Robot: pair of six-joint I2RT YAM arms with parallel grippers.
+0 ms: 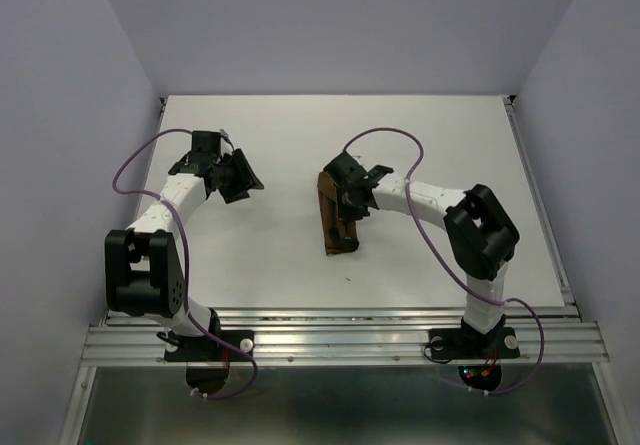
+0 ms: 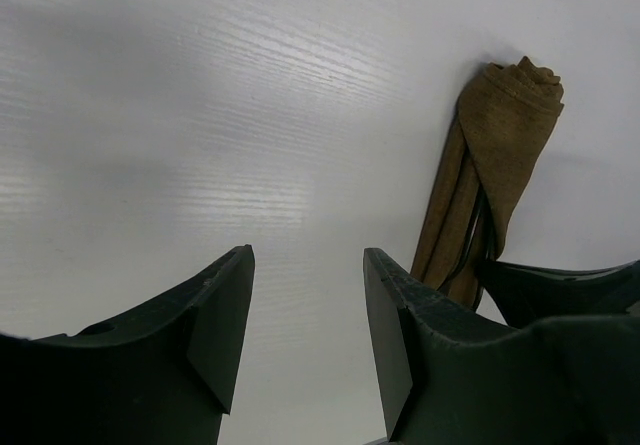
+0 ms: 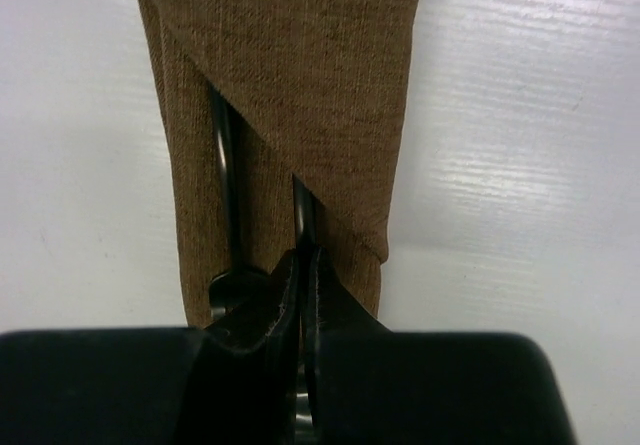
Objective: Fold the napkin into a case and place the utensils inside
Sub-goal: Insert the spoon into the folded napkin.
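Note:
The brown napkin is folded into a narrow case [image 1: 334, 227] lying at the table's middle; it also shows in the left wrist view [image 2: 500, 155] and the right wrist view [image 3: 300, 85]. Two dark utensils stick out of its open end: one [image 3: 226, 180] lies free on the left, the other [image 3: 305, 220] is pinched edge-on between my right gripper's [image 3: 303, 265] shut fingers. In the top view my right gripper [image 1: 350, 197] sits over the case's far end. My left gripper [image 2: 308, 295] is open and empty, off to the case's left [image 1: 232, 177].
The white table [image 1: 280, 265] is bounded by a metal rail [image 1: 340, 340] at the near edge and a rail [image 1: 540, 205] on the right. Lavender walls stand on three sides. Purple cables loop over both arms.

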